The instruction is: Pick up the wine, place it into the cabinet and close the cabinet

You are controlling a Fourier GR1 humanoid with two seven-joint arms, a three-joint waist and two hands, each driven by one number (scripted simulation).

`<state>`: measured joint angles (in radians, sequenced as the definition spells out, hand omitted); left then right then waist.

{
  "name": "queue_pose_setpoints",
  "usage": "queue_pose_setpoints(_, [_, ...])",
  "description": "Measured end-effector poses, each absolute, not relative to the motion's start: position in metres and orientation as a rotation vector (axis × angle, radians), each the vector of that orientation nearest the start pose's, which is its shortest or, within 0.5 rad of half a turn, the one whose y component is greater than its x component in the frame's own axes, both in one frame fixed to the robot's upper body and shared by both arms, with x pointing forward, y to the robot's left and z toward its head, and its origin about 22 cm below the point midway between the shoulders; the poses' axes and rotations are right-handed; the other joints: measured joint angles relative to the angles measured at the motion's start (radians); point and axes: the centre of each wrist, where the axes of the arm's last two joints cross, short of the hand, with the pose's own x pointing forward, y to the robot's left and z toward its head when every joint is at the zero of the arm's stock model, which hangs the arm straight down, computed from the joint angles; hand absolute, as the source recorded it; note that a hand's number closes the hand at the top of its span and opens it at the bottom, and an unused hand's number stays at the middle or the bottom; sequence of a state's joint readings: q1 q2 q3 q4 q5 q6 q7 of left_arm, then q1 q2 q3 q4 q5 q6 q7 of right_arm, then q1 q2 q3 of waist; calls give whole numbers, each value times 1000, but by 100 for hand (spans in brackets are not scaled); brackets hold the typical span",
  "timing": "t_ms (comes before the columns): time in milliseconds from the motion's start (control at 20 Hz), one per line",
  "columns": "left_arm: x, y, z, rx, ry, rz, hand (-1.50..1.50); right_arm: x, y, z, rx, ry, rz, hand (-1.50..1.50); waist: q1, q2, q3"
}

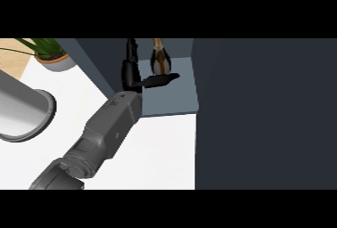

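Head view. The slender dark glass wine (160, 60) stands upright on the cabinet's (178, 95) smooth grey shelf. The left hand (135, 71) reaches in beside it, fingers straight and open, thumb extended toward the bottle. Cylindrical metal pot (23, 113) and potted plant (49, 53) occupy the white counter (158, 151).

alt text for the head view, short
One hand reaches into the open cabinet beside the upright wine, thumb out toward the bottle. A steel pot and a potted plant sit on the white counter at left.
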<state>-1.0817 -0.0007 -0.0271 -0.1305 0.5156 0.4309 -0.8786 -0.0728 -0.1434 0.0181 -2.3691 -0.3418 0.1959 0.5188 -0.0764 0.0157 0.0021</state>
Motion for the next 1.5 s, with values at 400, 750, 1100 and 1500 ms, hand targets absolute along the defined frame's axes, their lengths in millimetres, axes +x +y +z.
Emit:
queue_pose_setpoints(400, [416,112,2,102,-1914,185,-150,176,-224,195,375,-1888,350,-150,0,-4,-1])
queue_pose_setpoints(750, [401,117,-17,63,-1899,239,-150,176,-222,194,376,-1881,344,-150,4,-11,-2])
queue_pose_setpoints(1100, [377,102,-27,18,-1871,263,-150,174,-225,192,363,-1882,313,-150,30,-16,-3])
queue_pose_setpoints(1500, [324,65,-28,-15,-1848,238,-150,173,-228,192,322,-1876,290,-150,61,-20,-2])
